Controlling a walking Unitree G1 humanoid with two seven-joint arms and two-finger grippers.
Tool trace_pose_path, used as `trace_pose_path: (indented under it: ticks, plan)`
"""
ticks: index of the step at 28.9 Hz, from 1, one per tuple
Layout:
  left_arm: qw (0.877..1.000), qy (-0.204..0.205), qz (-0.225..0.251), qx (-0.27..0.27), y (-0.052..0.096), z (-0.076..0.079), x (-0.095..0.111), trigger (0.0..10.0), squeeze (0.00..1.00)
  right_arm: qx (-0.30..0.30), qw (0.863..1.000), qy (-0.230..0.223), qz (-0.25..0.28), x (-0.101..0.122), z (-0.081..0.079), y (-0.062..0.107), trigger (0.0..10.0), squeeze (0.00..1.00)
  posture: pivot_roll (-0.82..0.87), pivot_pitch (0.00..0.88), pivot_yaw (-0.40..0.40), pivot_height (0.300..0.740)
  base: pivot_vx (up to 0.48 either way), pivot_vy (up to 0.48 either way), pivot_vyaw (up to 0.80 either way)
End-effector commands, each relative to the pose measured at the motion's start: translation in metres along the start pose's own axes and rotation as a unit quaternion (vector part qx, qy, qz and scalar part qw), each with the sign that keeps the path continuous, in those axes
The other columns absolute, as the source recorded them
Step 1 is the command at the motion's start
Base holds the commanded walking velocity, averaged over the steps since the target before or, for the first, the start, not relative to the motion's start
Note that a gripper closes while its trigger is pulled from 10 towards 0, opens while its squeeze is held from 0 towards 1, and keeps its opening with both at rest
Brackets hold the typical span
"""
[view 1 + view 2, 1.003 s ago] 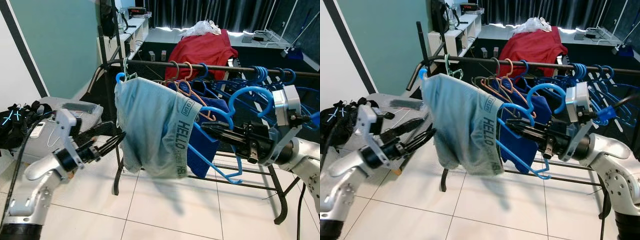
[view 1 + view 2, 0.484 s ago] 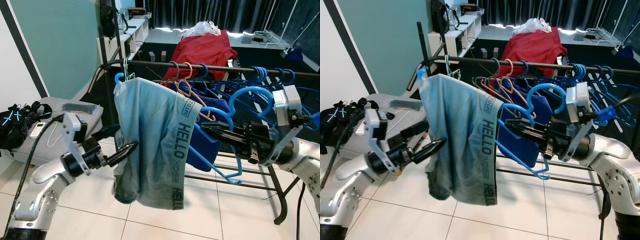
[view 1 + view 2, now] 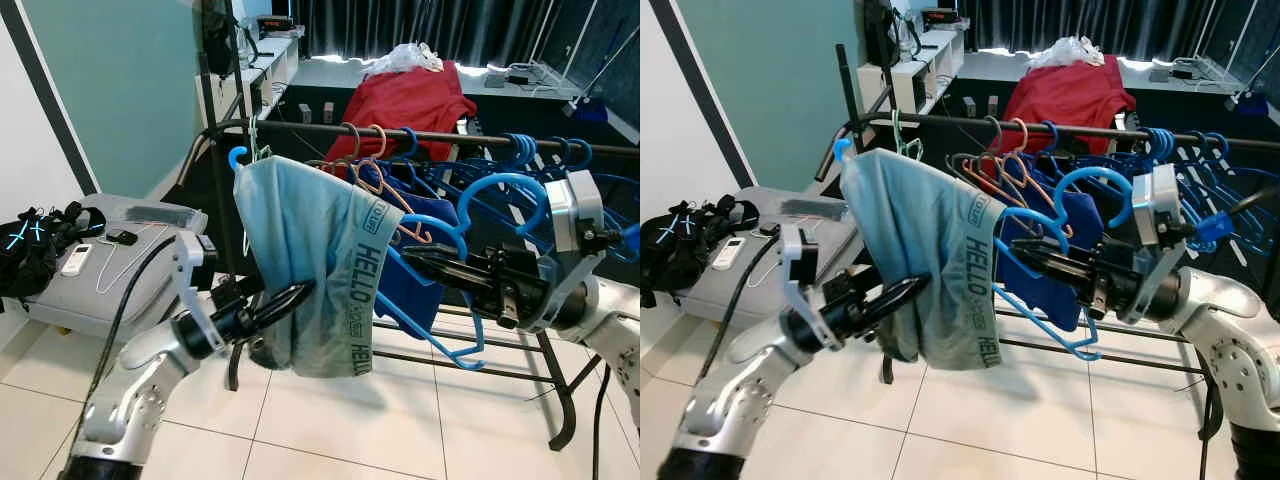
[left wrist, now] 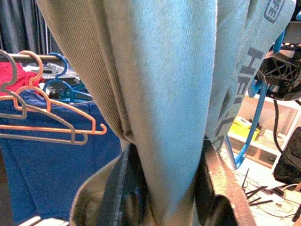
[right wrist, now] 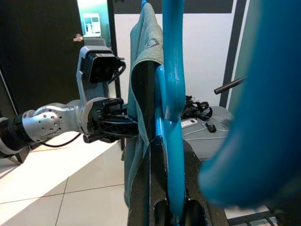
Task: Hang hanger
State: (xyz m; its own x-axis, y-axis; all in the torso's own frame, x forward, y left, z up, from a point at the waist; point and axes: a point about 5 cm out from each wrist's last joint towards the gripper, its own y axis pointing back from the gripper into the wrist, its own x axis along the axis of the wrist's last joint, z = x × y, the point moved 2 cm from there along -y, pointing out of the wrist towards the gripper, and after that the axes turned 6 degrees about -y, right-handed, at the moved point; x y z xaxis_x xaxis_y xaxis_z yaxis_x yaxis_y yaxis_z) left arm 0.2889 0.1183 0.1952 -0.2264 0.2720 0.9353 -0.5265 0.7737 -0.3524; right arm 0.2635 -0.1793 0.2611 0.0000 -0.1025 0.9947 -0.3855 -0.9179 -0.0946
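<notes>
Shorts point(image 3: 305, 265) drape blue hanger point(image 3: 440, 290) before rack point(image 3: 450, 137).

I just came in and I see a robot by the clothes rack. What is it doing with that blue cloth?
The robot's right gripper is shut on a bright blue plastic hanger with a light blue garment printed HELLO draped over it. Its left gripper has the garment's lower part pinched between its black fingers. The hanger is held in front of the dark metal rack rail, not yet hooked on it.
</notes>
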Motion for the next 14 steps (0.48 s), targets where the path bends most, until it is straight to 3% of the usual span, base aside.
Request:
trace_pose_path:
  ticks: [1,9,14]
  plan:
    - [1.0,-0.003,-0.005,0.01,0.001,-0.003,-0.003,0.0,0.0,0.009,1.0,0.009,0.008,0.006,-0.003,-0.001,0.0,0.0,-0.03,0.0,0.02,0.74,0.0,0.0,0.0]
    - [0.998,-0.04,-0.019,0.048,0.017,-0.026,0.009,0.0,0.0,0.004,1.0,0.008,0.009,0.005,-0.003,0.001,0.0,0.0,-0.03,0.0,0.023,0.74,0.0,0.0,0.0]
    - [0.992,-0.09,-0.031,0.087,0.042,-0.052,0.031,0.0,0.0,-0.034,0.999,0.014,-0.021,-0.003,0.008,0.01,0.0,0.0,-0.03,0.0,0.02,0.74,0.0,0.0,0.0]
